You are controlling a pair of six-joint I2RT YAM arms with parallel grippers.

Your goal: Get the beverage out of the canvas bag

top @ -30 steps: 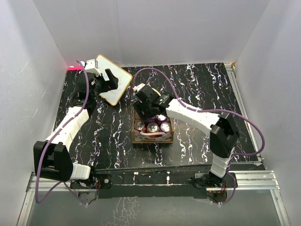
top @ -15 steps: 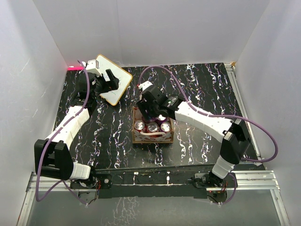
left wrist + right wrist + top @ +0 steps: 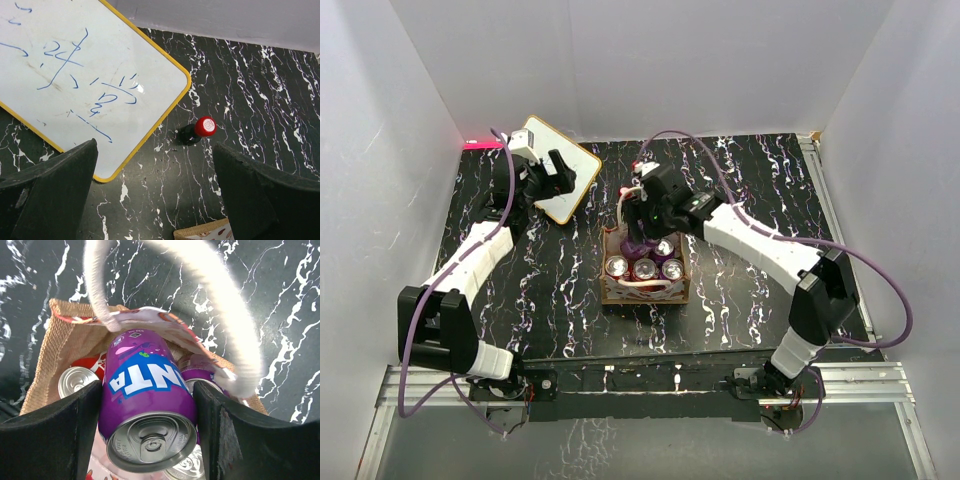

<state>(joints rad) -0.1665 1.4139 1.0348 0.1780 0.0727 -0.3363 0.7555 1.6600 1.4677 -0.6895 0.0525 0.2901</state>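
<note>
A purple Fanta can is clamped between the fingers of my right gripper, lifted above the open canvas bag. In the top view the right gripper hovers over the bag's far side, with the purple can below it. Several more cans stand inside the bag. A white bag handle loops over the held can. My left gripper is open over the whiteboard, far left of the bag.
A yellow-framed whiteboard lies at the back left. A small dark bottle with a red cap stands on the black marbled table between the whiteboard and the bag. White walls enclose the table on three sides.
The right arm has risen and shifted right over the bag, lifting the purple can up out of the cluster. The left arm has barely moved.
</note>
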